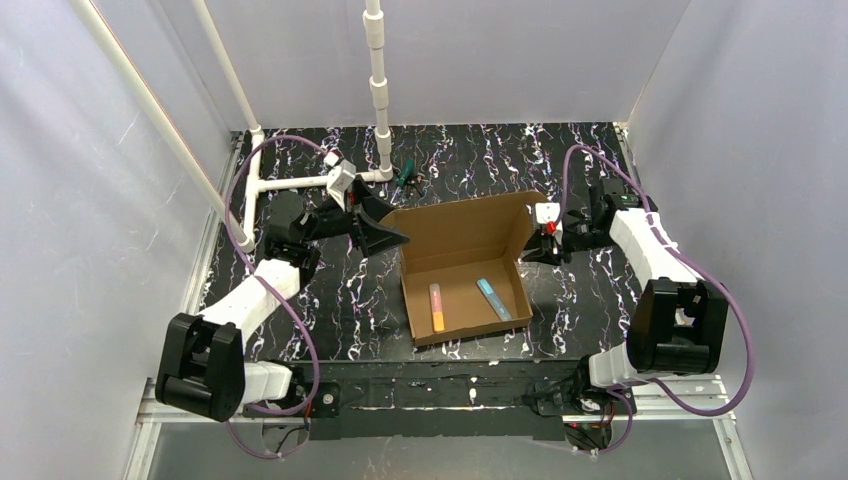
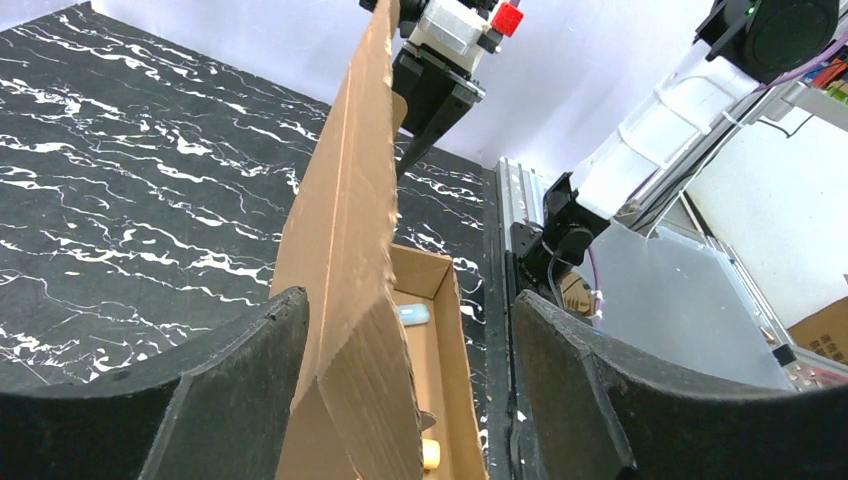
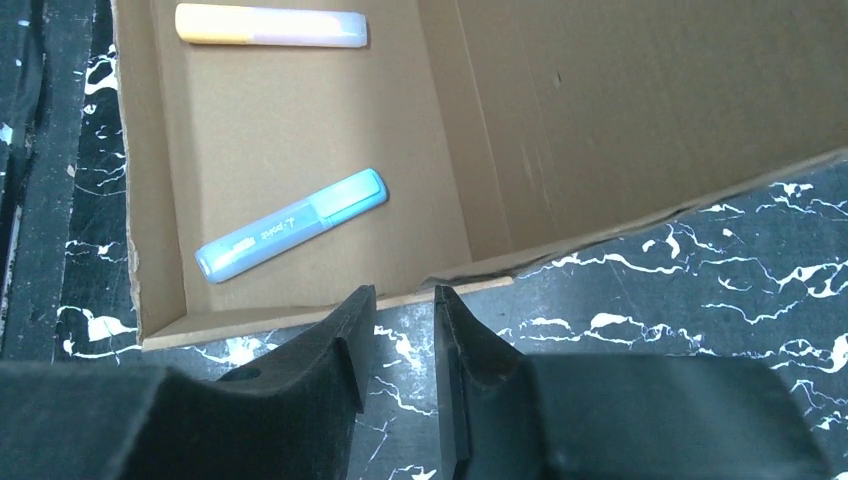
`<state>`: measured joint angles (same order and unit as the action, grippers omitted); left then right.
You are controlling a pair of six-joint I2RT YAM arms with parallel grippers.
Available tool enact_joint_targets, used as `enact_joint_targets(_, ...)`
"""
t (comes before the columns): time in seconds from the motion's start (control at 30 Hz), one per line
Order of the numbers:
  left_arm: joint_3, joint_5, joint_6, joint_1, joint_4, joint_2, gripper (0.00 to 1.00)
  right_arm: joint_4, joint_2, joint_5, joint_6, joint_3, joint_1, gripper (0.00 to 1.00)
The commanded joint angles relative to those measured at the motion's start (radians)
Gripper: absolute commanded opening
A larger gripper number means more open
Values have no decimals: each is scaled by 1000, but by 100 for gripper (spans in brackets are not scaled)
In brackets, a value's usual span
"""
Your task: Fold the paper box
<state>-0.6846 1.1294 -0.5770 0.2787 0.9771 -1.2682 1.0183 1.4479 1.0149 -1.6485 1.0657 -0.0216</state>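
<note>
Paper box (image 1: 465,250) sits on the middle of the desk (image 1: 340,290) as an open tray, its lid panel (image 1: 460,222) tilted up along the far side, an orange marker (image 3: 270,25) and a blue marker (image 3: 290,225) lying apart on its floor. My left hand (image 2: 408,298) is at the far-left corner, jaws wide, straddling the left end of that raised panel without clamping it. My right hand (image 3: 402,292) is at the box's right wall, jaws narrow, bare desk showing in the gap, holding nothing that I can see.
</note>
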Motion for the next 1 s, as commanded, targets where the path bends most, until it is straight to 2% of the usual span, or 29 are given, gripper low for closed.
enact_joint_targets(0.0,-92,32,-1,-2,-108,26,73,-42,-40,0,52,28,44,36)
enact_joint_targets(0.2,-133,44,-10,-2,-154,7,68,-135,-95,-48,120,-34,77,37)
enact_joint_targets(0.47,-87,46,-23,23,-186,39,59,-168,-96,-118,133,-78,91,37)
enact_joint_targets(0.83,31,32,-27,34,-252,107,45,16,-122,-233,-71,-152,92,38)
enact_joint_targets(0.97,64,29,-29,41,-276,139,42,57,-171,-261,-94,-182,92,40)
